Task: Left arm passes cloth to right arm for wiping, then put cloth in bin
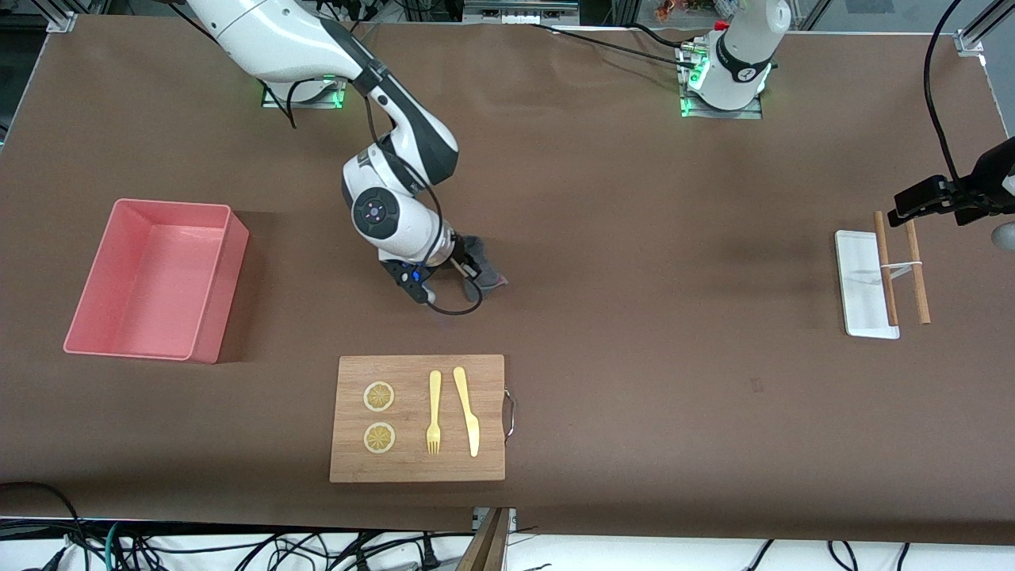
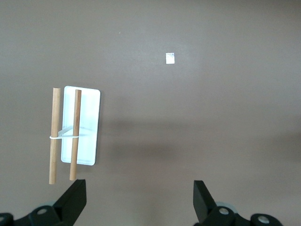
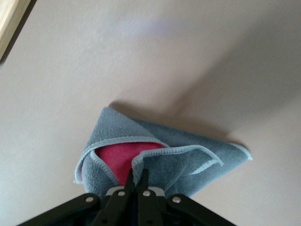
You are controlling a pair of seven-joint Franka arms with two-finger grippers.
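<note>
The cloth (image 1: 485, 270) is a folded grey rag with a crimson inner face, held up above the brown table in the middle, farther from the front camera than the wooden board. My right gripper (image 1: 468, 274) is shut on the cloth and holds it up above the table; in the right wrist view the cloth (image 3: 178, 155) spreads out from the closed right gripper (image 3: 136, 176). The salmon-pink bin (image 1: 151, 277) stands at the right arm's end of the table. My left gripper (image 2: 140, 197) is open and empty, up in the air beside the white tray at the left arm's end.
A wooden board (image 1: 419, 418) with two lemon slices, a fork and a knife lies near the front edge. A small white tray (image 1: 864, 283) with two tied wooden sticks (image 1: 900, 270) lies at the left arm's end, also in the left wrist view (image 2: 84, 125).
</note>
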